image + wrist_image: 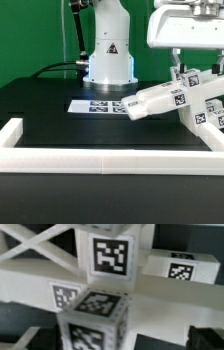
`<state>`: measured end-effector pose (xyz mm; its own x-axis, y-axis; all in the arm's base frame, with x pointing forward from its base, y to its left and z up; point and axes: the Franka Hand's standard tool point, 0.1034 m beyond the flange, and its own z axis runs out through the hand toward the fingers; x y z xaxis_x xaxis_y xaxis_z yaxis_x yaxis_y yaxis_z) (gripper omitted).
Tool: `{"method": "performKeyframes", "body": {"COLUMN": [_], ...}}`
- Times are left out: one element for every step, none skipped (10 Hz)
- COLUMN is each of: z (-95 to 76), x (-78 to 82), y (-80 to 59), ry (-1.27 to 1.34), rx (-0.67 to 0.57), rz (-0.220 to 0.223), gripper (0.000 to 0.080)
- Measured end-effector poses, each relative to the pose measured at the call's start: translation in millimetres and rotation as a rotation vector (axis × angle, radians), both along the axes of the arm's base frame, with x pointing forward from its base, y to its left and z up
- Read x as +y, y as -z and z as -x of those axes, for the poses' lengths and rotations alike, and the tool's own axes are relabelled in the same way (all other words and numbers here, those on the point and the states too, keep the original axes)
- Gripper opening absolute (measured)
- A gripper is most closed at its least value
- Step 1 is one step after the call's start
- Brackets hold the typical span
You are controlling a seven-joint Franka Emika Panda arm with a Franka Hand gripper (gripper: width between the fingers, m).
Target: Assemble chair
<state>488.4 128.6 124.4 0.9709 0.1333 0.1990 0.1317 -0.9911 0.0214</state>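
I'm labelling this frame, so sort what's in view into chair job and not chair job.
Chair job:
- white blocky plastic chair assembly bearing black-and-white square tags
- white two-finger gripper, above the assembly

Not chair job:
- thin flat white marker board
- low white border rail
- black table
- green backdrop

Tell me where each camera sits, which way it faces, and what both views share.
Exterior view: off the arm, low at the table edge behind the white border rail, facing the robot base; gripper above the chair parts.
Wrist view: on the wrist, close on the tagged chair parts; dark fingertips at the edge.
Shared: chair parts.
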Motion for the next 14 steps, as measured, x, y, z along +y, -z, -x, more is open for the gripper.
{"method": "performKeyframes", "body": {"z": [-0.4,-1.2,-2.7,-4.3,-4.4,-3.5,-2.9,-4.0,-3.7,-3.7,-3.6,-3.6,-3.6,-3.6], "x": [-3.1,-4.9,-8.5,-13.0,-14.8,-13.5,-11.4,-9.7,-10.0,-10.1,-10.1,-10.2,-10.2,-10.2], "y": [-2.0,-6.5,-11.0,-15.1,-19.2,-25.3,-33.0,-38.0,-37.0,-36.7,-36.5,-36.5,-36.5,-36.4], "ry": [0.004,0.003,-0.014,-0.023,-0.019,-0.015,-0.007,-0.003,-0.004,-0.004,-0.004,-0.004,-0.004,-0.004], "rx": [0.004,0.006,0.006,0.01,0.016,0.021,0.022,0.014,0.015,0.015,0.015,0.016,0.016,0.016], "rz": [0.0,-0.001,0.002,0.005,0.003,-0.001,-0.009,-0.016,-0.015,-0.015,-0.015,-0.015,-0.015,-0.015], "gripper": [0.0647,0.0647,0.0647,0.0648,0.0648,0.0648,0.0648,0.0648,0.0648,0.0648,0.0648,0.0648,0.0648,0.0648]}}
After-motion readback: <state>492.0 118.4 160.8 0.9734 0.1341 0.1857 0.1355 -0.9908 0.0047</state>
